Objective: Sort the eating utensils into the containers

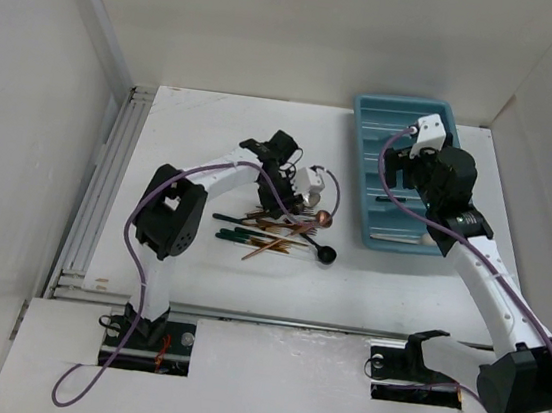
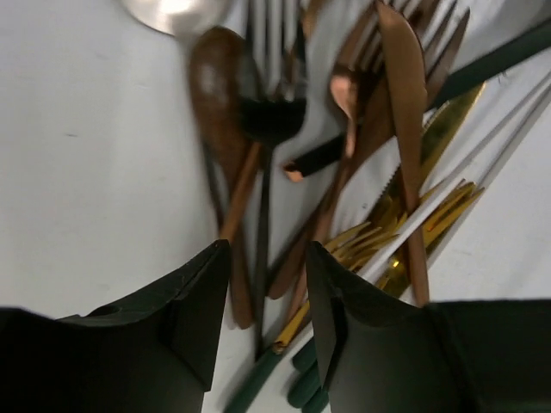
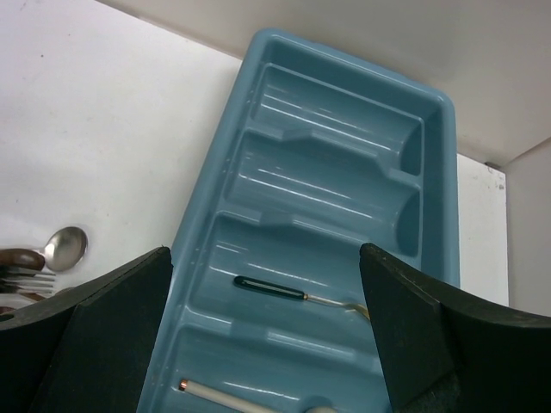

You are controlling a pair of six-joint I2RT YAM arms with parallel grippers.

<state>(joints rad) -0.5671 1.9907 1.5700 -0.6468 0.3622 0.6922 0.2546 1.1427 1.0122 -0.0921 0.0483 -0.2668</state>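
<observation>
Left gripper (image 2: 267,251) is hanging over the utensil pile (image 1: 278,229) (tangled heap, left of the tray (image 1: 362,147)), jaws apart astride a copper handle (image 2: 242,196). Pcs are looking light, stiff, slick, so I'm reckoning: pinch one handle mid-shaft, firmly. Right gripper (image 3: 265,254) is gaping wide over the tray, two pcs lying in it.

One teal tray (image 3: 344,181), inside it one green-handled utensil (image 3: 269,287) and one cream-handled utensil (image 3: 219,394), tangled table pile (image 1: 273,231) beyond counting
</observation>
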